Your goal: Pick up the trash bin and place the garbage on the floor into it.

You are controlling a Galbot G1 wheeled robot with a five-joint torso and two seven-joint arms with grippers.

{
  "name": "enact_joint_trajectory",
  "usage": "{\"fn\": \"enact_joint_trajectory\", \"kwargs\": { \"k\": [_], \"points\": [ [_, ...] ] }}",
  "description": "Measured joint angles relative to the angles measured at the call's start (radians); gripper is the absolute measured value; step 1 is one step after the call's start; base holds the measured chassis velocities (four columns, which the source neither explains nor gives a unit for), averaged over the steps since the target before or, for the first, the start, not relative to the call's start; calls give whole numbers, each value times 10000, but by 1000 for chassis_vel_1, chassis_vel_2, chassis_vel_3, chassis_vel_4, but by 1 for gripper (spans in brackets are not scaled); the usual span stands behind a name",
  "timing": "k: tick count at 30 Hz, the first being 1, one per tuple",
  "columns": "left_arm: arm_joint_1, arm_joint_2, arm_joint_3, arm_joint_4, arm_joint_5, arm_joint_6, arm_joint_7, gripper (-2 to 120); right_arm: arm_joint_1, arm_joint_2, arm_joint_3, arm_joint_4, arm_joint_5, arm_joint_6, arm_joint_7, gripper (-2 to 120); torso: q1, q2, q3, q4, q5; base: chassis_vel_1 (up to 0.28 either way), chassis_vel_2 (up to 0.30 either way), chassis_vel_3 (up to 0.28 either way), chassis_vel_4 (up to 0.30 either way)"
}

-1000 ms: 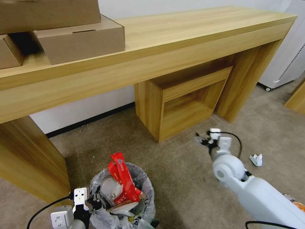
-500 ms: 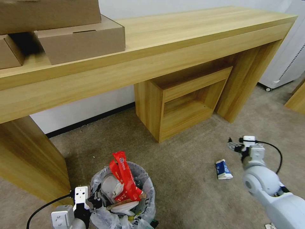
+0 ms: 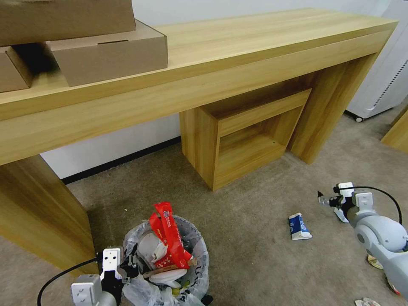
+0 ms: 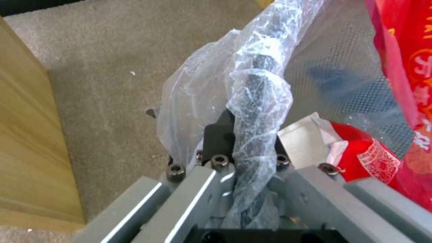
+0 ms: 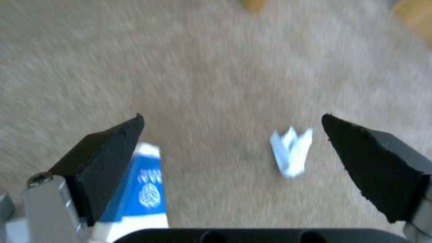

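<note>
Head view: the trash bin (image 3: 170,259) stands on the carpet near the bottom left, beside the wooden leg of the desk (image 3: 238,46). Its crinkly plastic liner bulges over the rim, and it is already stuffed with litter, with a red wrapper (image 3: 169,236) sticking up out of the top. The left gripper (image 3: 127,272) is at the bin's near-left rim. In the left wrist view its jaws are closed on the liner of the trash bin (image 4: 252,101), with a twisted fold of the liner pinched between them.

On the open carpet to the right lies a blue-white carton (image 3: 298,226), flat on its side. Farther right, the right gripper (image 3: 325,199) hangs above the floor, its jaws spread wide and holding nothing. From the right wrist view, the carton (image 5: 146,189) sits just under one jaw, and a small crumpled white paper (image 5: 291,153) lies on the carpet between the two jaws. More small scraps of litter (image 3: 374,261) lie near the right arm at the frame's lower right corner.

Cardboard boxes (image 3: 106,51) are stacked on the desk's top at its left end, and a low open shelf unit (image 3: 250,136) stands beneath it.
</note>
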Motion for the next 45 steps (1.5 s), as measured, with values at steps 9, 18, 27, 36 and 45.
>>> {"fn": "enact_joint_trajectory", "kwargs": {
  "k": [9, 18, 27, 36, 45],
  "points": [
    [62, 65, 0, 131, 44, -46, -24, 0, 1078, 710, -1202, -2263, -444, 683, -748, 100, 1, 0, 1, 2, 2, 0, 0, 0, 0],
    [99, 137, 96, 174, 75, -59, -55, 0, 1577, 1307, -1781, -3063, -521, 935, -648, 100, 1, -1, 1, 2, -2, 0, 0, 0, 0],
    [127, 180, 154, 205, 10, -60, -92, 0, 1645, 1736, -1847, -3882, -796, 1320, -644, 100, 0, 0, 0, 1, -2, 0, 0, 0, 0],
    [128, 279, 33, -170, -648, -70, -304, 0, 1898, 2235, -1934, -4743, -1035, 1872, -873, 100, 0, 0, 0, 1, -1, 0, 0, 0, 0],
    [287, 310, -74, -351, -837, -50, -453, 0, 2249, 2559, -2306, -4961, -1023, 1902, -874, 100, 1, 0, 0, 2, 1, 0, 0, 0, 0]
  ]
}}
